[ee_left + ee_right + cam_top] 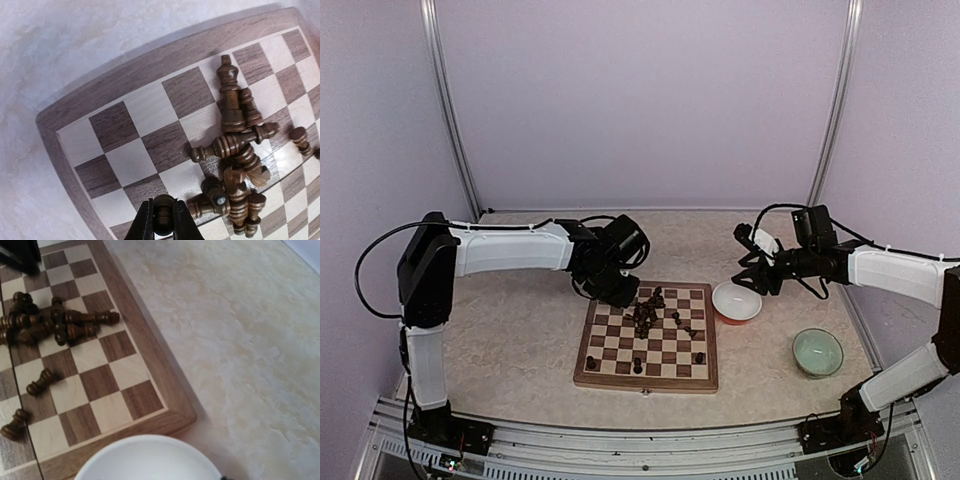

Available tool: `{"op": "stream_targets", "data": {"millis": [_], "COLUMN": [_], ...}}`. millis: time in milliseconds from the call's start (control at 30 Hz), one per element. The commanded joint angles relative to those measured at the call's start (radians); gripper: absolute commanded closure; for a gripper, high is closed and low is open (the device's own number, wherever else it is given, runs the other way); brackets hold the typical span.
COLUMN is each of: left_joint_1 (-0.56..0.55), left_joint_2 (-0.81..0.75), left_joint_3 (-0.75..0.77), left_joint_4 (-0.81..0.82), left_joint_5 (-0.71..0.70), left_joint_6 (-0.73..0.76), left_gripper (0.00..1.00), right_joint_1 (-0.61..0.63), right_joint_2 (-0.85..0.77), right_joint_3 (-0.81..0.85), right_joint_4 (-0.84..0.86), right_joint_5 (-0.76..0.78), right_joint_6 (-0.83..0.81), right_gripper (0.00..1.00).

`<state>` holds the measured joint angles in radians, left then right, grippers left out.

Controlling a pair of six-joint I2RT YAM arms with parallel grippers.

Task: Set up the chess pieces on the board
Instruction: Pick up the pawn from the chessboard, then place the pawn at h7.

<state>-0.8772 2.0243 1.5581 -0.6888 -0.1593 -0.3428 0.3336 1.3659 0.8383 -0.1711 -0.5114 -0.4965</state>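
Dark brown turned-wood chess pieces point(235, 155) lie mostly heaped on their sides on the far middle squares of the square checkered wooden board point(617, 343). A single piece point(163, 222) is clamped between the nearly closed fingers of the left gripper point(163, 207), over the far-left corner squares. It should be lowered vertically onto the centre of one square, seated flat on its base, and released with a small opening so that the heap beside it is not disturbed. The left arm is stretched across the table, wrist pitched downward. The right gripper point(750, 262) is held above the white round bowl point(737, 303), fingers apparently spread and empty.
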Motion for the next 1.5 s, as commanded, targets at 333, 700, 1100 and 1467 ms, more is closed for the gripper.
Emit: {"op": "stream_targets", "data": {"millis": [333,700,1100,1467], "left_joint_1": [-0.072,-0.099,-0.121,-0.125], "left_joint_2": [-0.308,-0.306,-0.262,-0.225], "left_joint_3": [-0.317,-0.375,-0.36,-0.348], "left_joint_4": [-0.071,-0.034,-0.081,-0.074], "left_joint_5": [0.024,0.073,0.086,0.087], "left_joint_6": [-0.113,-0.13,-0.133,-0.128], "left_gripper": [0.88,0.87,0.87,0.81], "right_joint_1": [0.008,0.028,0.03,0.035], "right_joint_2": [0.024,0.034,0.025,0.024], "right_joint_3": [0.017,0.02,0.017,0.019], "right_joint_4": [-0.017,-0.023,-0.023,-0.026], "right_joint_5": [-0.001,0.002,0.007,0.011], "right_joint_6": [-0.01,-0.013,-0.019,-0.023], "right_gripper": [0.49,0.5,0.49,0.49]}}
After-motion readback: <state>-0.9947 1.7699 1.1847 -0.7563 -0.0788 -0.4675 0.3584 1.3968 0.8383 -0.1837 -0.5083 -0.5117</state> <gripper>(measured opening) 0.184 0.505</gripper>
